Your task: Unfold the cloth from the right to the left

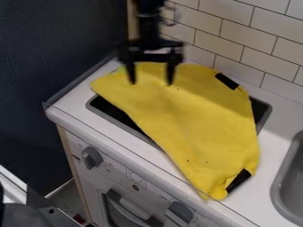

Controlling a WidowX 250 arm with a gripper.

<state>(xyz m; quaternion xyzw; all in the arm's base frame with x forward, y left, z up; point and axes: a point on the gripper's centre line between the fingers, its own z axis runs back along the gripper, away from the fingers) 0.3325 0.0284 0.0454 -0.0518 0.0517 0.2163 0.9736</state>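
The gripper (151, 79) hangs over the upper left part of the yellow cloth (189, 119), its two fingers pointing down and spread apart with nothing between them. Spread over the dark hob and the counter, the cloth forms a half-moon-like shape. It runs from the upper left to the lower right, with a curved edge on its right side. One black patch (227, 81) marks its upper right edge and another black patch (238, 181) its lower right edge. Whether the fingertips touch the cloth I cannot tell.
Under the cloth, the hob's grey rim (104, 111) shows at the left. A grey sink (289, 181) lies at the right edge. White wall tiles (260, 48) stand behind the counter (71, 108), and the stove's knobs (91, 157) are on its front. A dark wall is at the left.
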